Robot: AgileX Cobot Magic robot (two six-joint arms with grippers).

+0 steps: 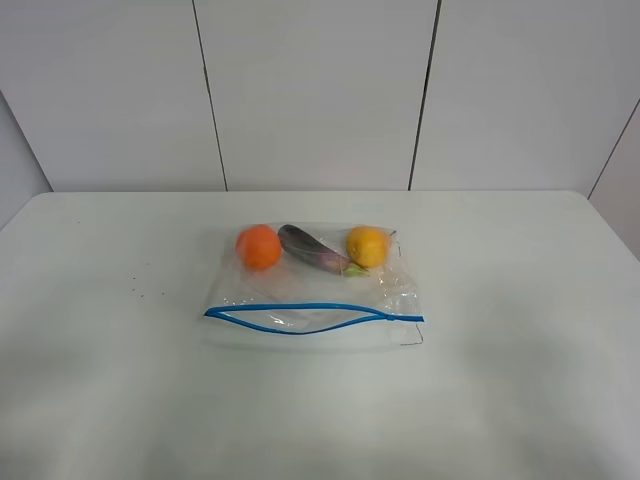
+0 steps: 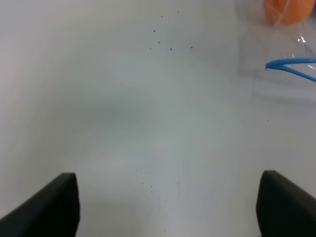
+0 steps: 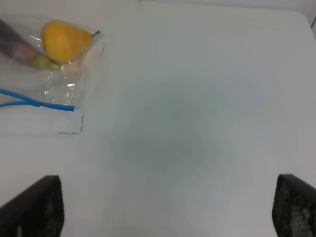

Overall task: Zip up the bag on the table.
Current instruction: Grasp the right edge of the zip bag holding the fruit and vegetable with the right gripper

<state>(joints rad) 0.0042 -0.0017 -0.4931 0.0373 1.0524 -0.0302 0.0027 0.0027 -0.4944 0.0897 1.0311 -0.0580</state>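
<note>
The clear plastic bag (image 1: 320, 290) lies flat in the middle of the white table (image 1: 520, 380). Its blue zipper strip (image 1: 300, 318) runs along the near edge and gapes open over most of its length, closing only near its two ends. Inside are an orange fruit (image 1: 259, 246), a purple eggplant (image 1: 312, 249) and a yellow fruit (image 1: 367, 245). Neither arm shows in the exterior high view. My left gripper (image 2: 168, 207) hangs open over bare table, apart from the zipper's left end (image 2: 291, 65). My right gripper (image 3: 168, 210) is open too, away from the zipper's right end (image 3: 54, 105).
A few tiny dark specks (image 1: 145, 290) dot the table left of the bag. A white panelled wall (image 1: 320, 90) rises behind the table's far edge. The table's right far corner (image 3: 303, 15) appears in the right wrist view.
</note>
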